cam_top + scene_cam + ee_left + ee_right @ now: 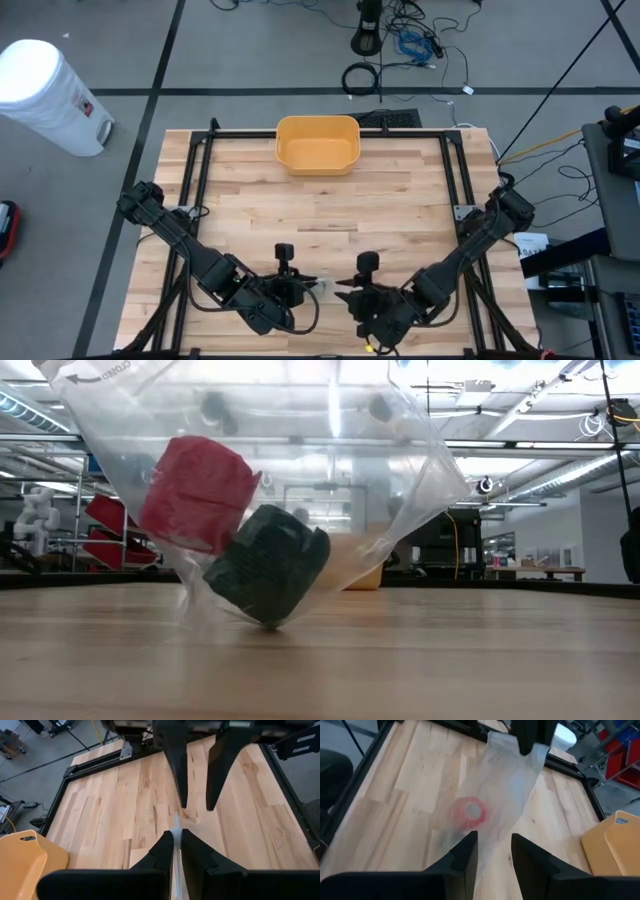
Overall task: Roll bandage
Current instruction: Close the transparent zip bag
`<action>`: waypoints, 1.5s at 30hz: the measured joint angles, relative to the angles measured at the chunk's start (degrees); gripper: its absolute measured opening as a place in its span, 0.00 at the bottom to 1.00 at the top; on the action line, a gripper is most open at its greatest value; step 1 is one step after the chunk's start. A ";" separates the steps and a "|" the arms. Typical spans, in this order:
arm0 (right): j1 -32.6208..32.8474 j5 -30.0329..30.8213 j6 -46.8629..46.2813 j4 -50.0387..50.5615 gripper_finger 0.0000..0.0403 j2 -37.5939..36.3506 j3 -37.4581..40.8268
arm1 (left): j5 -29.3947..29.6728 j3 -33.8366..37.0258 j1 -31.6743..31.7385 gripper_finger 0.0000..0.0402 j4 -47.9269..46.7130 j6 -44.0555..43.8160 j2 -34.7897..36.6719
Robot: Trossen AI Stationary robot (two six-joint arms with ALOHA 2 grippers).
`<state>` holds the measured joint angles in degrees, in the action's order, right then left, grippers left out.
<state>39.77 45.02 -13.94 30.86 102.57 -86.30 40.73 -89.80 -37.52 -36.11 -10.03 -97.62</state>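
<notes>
A clear plastic bag hangs over the table's near middle. Inside it lie a red bandage roll and, lower down, a dark bandage roll. The bag's lowest corner hangs just above the wood. My left gripper is shut on the bag's edge. Facing it, my right gripper is open. Its fingers stand just short of the bag's thin edge, with a gap showing. The red roll also shows through the plastic in the right wrist view. My left gripper pinches the bag's upper edge between its two fingers. The plastic shows there as a thin sheet seen edge-on. The fingers slant downward from the table's left. The bag hangs below them, with its lowest corner and the dark roll clear of the table.
A yellow bin stands at the table's far middle, and bare wood lies between it and the grippers. A black frame runs round the tabletop. A white container stands on the floor beyond the far left corner.
</notes>
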 joint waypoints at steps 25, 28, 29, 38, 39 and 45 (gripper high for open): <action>-7.68 -13.90 0.13 0.01 0.35 -0.49 -0.04 | 0.00 -0.04 0.52 0.07 0.02 -0.01 0.07; -8.43 -14.10 0.72 -1.93 0.39 -0.51 -0.07 | -0.01 -0.04 0.73 0.07 0.00 -0.19 0.07; -8.59 -14.15 1.28 -2.67 0.41 -0.51 -0.07 | -0.18 -0.04 0.73 0.07 0.01 -0.20 0.07; -8.61 -15.65 5.81 -6.88 0.44 -0.51 -0.07 | -3.33 -0.04 0.68 0.07 -0.64 -1.68 0.07; -8.61 -16.10 5.82 -6.77 0.43 -0.51 -0.07 | -3.83 -0.04 0.70 0.07 -0.66 -1.68 0.07; -9.18 -18.21 5.82 -7.82 0.42 -0.51 -0.07 | -6.24 -0.03 1.04 0.07 -1.14 -1.75 0.07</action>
<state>30.59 26.81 -8.12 23.04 102.06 -86.37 34.49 -89.83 -36.48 -37.26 -11.78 -97.56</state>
